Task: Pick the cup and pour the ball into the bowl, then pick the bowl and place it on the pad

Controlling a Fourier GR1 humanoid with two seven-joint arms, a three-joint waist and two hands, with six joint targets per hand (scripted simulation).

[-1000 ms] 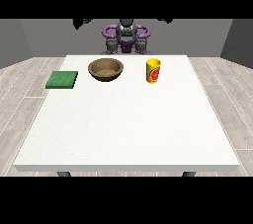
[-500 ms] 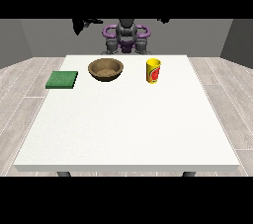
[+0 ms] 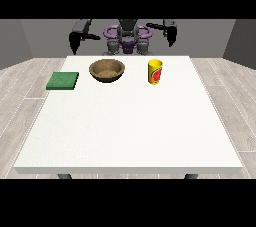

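Note:
A yellow cup (image 3: 155,71) with a red label stands upright on the white table (image 3: 130,126), at the back and right of centre. I cannot see inside it, so no ball shows. To its left sits a brown wooden bowl (image 3: 106,70), and further left a flat green pad (image 3: 63,80) lies near the table's left edge. Both hands are raised behind the table's far edge, apart from everything. The hand at the view's left (image 3: 74,41) hangs with fingers pointing down beyond the pad's side. The hand at the view's right (image 3: 171,35) hangs the same way behind the cup. Neither holds anything.
The robot's torso (image 3: 128,38) with purple shoulder rings stands behind the far edge, between the hands. Grey wooden floor surrounds the table. The whole near part of the table lies between the objects and the camera.
Both arms have come down from the top of the view. The hands now hang lower, at either side of the torso. Cup, bowl and pad have not moved.

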